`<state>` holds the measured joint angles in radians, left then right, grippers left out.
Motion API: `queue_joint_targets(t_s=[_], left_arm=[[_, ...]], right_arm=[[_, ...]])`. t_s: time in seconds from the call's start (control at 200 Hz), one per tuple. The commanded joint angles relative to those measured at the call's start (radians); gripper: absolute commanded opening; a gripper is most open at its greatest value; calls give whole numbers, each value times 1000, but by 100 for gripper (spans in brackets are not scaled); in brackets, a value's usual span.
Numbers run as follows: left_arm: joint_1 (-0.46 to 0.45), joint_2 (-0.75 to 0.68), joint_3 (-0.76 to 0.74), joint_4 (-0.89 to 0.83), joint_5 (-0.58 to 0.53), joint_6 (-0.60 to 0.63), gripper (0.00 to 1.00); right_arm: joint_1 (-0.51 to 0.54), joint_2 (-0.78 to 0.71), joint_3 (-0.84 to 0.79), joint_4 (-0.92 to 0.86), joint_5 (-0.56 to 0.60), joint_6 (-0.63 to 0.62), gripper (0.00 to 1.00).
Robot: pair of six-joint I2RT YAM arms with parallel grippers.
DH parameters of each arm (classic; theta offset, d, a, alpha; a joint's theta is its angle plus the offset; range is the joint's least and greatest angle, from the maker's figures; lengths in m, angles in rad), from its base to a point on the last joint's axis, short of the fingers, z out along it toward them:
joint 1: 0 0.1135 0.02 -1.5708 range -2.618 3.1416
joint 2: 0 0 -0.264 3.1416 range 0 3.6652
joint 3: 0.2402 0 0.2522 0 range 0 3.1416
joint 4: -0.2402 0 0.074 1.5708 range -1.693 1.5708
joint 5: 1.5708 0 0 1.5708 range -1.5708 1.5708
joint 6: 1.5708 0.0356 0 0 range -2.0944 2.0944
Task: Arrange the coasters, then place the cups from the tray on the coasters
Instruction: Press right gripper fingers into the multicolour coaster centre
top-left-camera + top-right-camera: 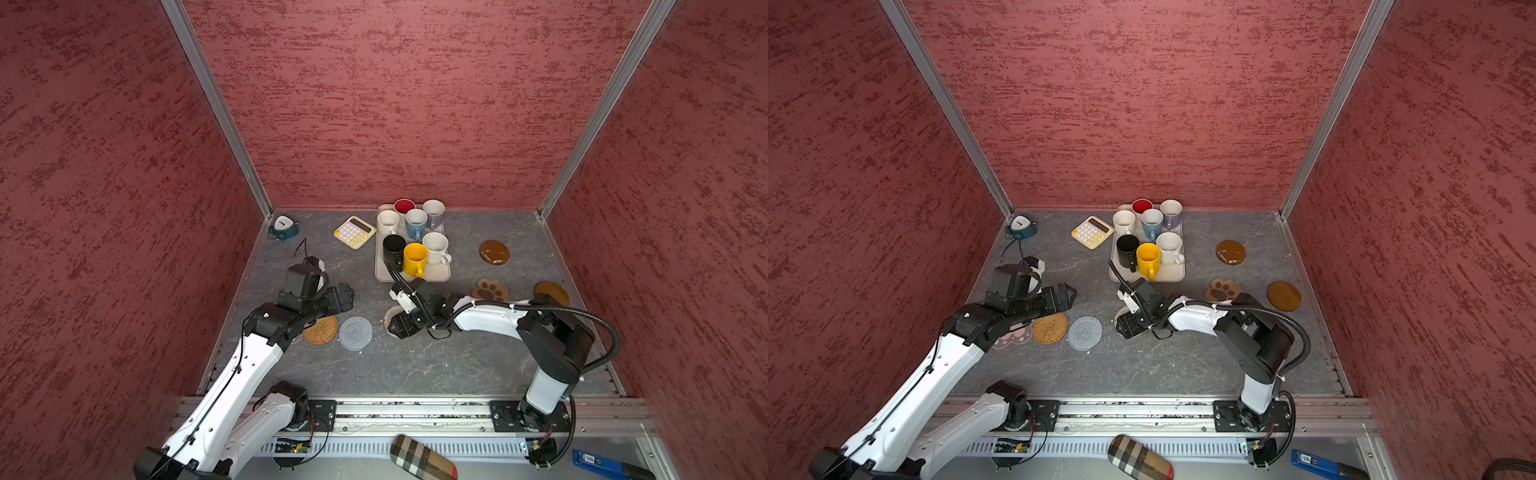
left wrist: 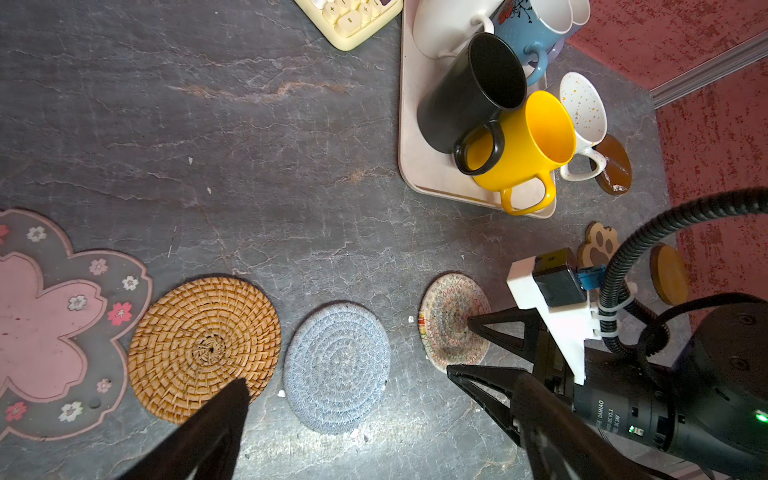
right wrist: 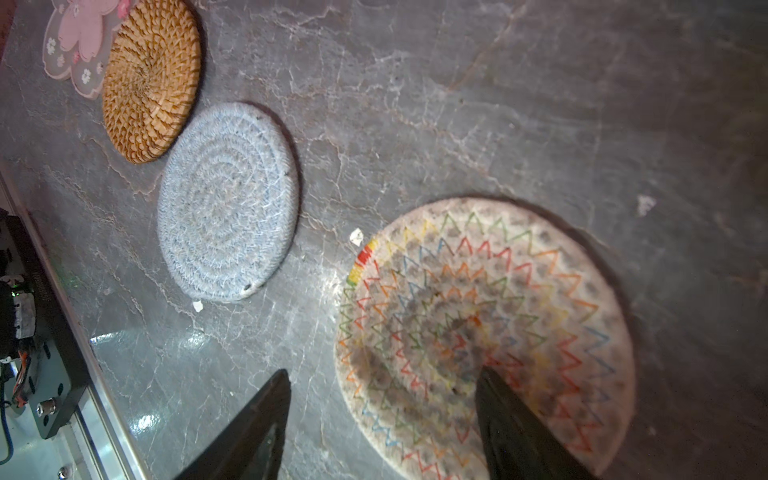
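Row along the near worktop (image 1: 415, 365): pink flower coaster (image 2: 45, 324), woven rattan coaster (image 2: 203, 345) against its edge, grey rope coaster (image 2: 336, 365) just beside that, then a clear gap to the beige zigzag coaster (image 3: 478, 291). All four lie flat. Bare worktop runs in front of the row and between it and the tray (image 1: 440, 272), where all seven mugs stand crowded, yellow mug (image 1: 414, 255) and black mug (image 1: 394, 245) nearest. The paw-print coaster (image 1: 491, 289) and two brown discs (image 1: 494, 252) (image 1: 1284, 296) lie apart on the right. My right pincer (image 3: 384, 374) is parted, gripping nothing, one finger over the beige coaster, one outside its rim; that forearm lies low, reaching to the middle. My left pincer (image 1: 345, 297) hangs wide, empty, above the row, elbow folded.
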<state>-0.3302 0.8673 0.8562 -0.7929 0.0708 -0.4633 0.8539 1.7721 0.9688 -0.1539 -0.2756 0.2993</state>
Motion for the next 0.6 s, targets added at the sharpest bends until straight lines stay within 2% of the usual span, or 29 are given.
queue_joint_targets(t_s=[0.0,0.411,0.591], left_arm=[[7,-19,-6,14,0,-9,100],[13,-19,-24,30,-14,-17,100],[15,-8,-44,73,6,-39,100]], right_arm=[[5,33,28,30,-15,5,71],[11,30,-43,27,-38,-22,71],[55,24,-65,35,-57,-23,70]])
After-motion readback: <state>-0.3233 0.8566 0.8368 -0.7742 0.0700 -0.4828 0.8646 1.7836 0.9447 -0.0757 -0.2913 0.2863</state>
